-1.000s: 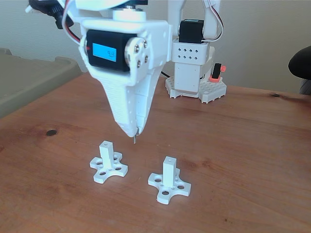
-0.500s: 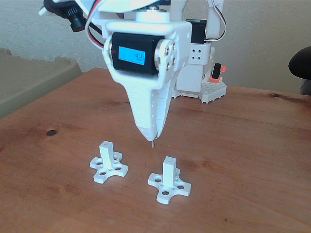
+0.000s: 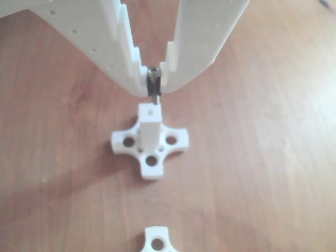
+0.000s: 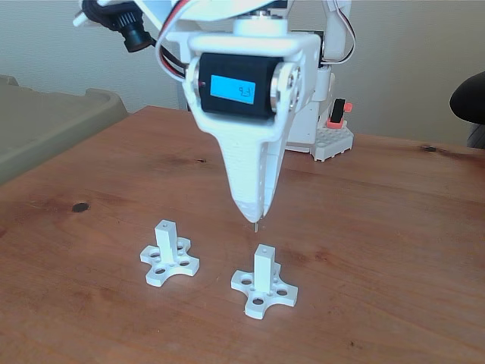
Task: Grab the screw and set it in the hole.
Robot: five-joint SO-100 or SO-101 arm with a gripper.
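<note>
White and made of printed plastic, the gripper (image 4: 254,214) tapers down to a narrow tip above the wooden table (image 4: 394,227). Its two fingers (image 3: 113,58) have stepped inner edges and rows of small dimples on the outside, as the other view shows. They are closed on the screw (image 3: 153,88), a thin dark-grey metal pin that hangs with its point downward; its upper end sits between the fingertips. In the fixed view only the thin lower part of the screw (image 4: 255,224) comes out below the tip.

Just under the screw stands a white post (image 3: 150,131) with a square section and a cross-shaped base with four rounded lobes, each with a round opening. The hole (image 3: 151,112) is a tiny round opening in the flat square top of this post. The screw tip is near the hole, a little above it, and not inside.

A second post (image 4: 167,246) of the same shape stands to the left in the fixed view. The table surface is reddish-brown, with visible grain and a dark knot (image 4: 79,207).
</note>
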